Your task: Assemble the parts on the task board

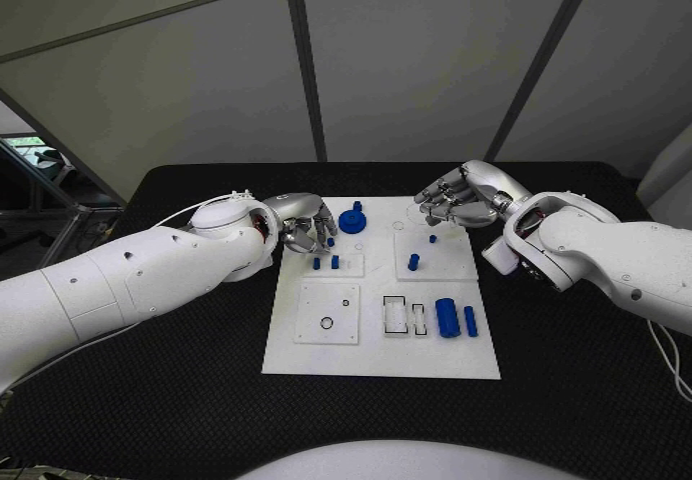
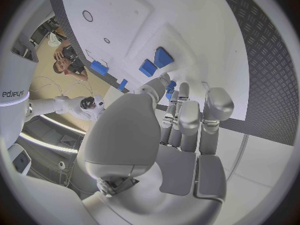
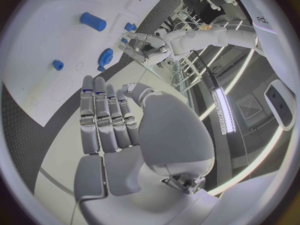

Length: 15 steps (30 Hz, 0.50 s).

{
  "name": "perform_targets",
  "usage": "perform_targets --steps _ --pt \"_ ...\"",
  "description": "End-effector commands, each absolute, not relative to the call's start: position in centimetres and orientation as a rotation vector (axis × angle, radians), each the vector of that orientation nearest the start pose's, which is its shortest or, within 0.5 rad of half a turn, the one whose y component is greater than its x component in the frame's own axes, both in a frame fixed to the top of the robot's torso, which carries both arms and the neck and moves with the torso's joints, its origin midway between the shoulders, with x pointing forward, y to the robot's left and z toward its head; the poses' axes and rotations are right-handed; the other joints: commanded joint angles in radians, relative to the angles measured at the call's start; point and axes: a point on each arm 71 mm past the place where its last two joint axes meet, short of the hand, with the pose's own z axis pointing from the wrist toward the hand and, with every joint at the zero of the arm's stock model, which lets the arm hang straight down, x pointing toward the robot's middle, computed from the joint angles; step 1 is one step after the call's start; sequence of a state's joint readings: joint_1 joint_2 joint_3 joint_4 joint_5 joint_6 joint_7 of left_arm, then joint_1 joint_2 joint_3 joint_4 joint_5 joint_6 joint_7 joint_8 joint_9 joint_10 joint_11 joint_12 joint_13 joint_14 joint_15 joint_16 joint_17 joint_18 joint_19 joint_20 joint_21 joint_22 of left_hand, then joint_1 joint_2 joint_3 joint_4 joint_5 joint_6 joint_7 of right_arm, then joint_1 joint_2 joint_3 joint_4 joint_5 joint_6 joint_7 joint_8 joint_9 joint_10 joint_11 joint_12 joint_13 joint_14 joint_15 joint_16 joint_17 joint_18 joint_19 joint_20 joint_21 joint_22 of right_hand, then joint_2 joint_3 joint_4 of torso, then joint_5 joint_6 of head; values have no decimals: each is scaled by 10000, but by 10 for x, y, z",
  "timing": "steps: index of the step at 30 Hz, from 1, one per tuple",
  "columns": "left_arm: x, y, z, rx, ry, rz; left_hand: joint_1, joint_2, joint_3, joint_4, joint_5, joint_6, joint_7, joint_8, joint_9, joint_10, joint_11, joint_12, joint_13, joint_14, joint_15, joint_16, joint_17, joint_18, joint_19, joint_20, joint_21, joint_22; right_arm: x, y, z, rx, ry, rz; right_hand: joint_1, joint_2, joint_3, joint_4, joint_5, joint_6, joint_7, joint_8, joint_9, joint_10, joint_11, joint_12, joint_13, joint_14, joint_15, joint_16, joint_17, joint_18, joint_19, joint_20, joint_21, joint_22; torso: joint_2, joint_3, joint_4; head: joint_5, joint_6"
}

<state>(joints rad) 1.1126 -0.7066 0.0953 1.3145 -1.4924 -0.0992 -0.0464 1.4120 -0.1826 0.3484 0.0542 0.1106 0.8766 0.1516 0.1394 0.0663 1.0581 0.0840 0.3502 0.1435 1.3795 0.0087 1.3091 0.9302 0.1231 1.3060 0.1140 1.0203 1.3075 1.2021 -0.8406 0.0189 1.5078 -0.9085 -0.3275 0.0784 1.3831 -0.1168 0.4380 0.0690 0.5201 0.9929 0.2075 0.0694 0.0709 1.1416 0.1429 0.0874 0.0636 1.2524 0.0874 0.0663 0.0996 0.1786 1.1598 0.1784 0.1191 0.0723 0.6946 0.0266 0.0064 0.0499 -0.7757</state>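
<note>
The white task board (image 1: 382, 345) lies in the middle of the black table. On it I see a blue gear-like part (image 1: 352, 219) near the far edge, two short pegs (image 1: 326, 263) side by side, two more pegs (image 1: 414, 262) to their right, and a thick blue cylinder (image 1: 447, 317) beside a thin one (image 1: 470, 320). My left hand (image 1: 303, 228) hovers at the board's far left edge, just left of the gear, holding nothing, with its fingers (image 2: 187, 120) partly curled. My right hand (image 1: 462, 195) hangs over the far right corner, with straight fingers (image 3: 106, 117) that also hold nothing.
The board carries raised white plates with a small ring hole (image 1: 326, 322) and rectangular slots (image 1: 395, 313). Black table surface (image 1: 159, 400) lies all round the board. Grey wall panels stand behind the table.
</note>
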Motion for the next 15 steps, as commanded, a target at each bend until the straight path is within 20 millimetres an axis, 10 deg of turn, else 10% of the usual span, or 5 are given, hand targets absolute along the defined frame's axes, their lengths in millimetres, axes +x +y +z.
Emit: perform_targets --steps 1,5,8,15 --pt "519 192 -206 1686 18177 -6302 -67 4 -90 19 43 -89 10 -50 3 -116 5 -30 21 -106 17 -53 -110 -48 -82 8 -114 262 497 -205 -161 2975 16597 10392 -109 -14 22 -69 -3 -37 35 -1 -4 -86 21 -57 -9 -74 -8 -22 -18 5 -45 11 -76 3 -3 3 5 5 10" --pt "520 199 -204 1559 18067 -6193 -58 40 -233 75 44 -82 62 -38 28 -303 58 -59 48 -216 57 -147 -329 -28 -150 31 -275 209 500 -210 -164 2746 16798 10005 -69 3 45 -168 -150 97 -49 69 26 -141 -4 -88 -9 -120 -8 -24 -44 5 -79 12 -99 0 -2 -7 5 16 34" --pt "522 205 -198 1272 17912 -6302 -187 26 -486 204 26 24 96 28 59 -346 84 -8 101 -244 84 -168 -415 -30 -139 56 -299 210 503 -216 -166 2390 16927 9527 -60 -3 -125 -305 -1110 247 -145 118 47 -255 -54 -140 -8 165 -97 97 20 27 151 -57 37 69 -3 -8 7 13 59" --pt "525 233 -182 -1273 17247 -7664 2 337 -626 309 44 584 161 361 159 -378 164 126 218 -814 152 -891 -1828 192 -716 102 -1557 -303 505 -226 -166 941 16762 7974 150 71 -752 -641 -2384 708 -441 257 94 458 -469 187 76 2136 -746 1243 744 48 1808 -727 1231 666 -23 21 1 -205 229"
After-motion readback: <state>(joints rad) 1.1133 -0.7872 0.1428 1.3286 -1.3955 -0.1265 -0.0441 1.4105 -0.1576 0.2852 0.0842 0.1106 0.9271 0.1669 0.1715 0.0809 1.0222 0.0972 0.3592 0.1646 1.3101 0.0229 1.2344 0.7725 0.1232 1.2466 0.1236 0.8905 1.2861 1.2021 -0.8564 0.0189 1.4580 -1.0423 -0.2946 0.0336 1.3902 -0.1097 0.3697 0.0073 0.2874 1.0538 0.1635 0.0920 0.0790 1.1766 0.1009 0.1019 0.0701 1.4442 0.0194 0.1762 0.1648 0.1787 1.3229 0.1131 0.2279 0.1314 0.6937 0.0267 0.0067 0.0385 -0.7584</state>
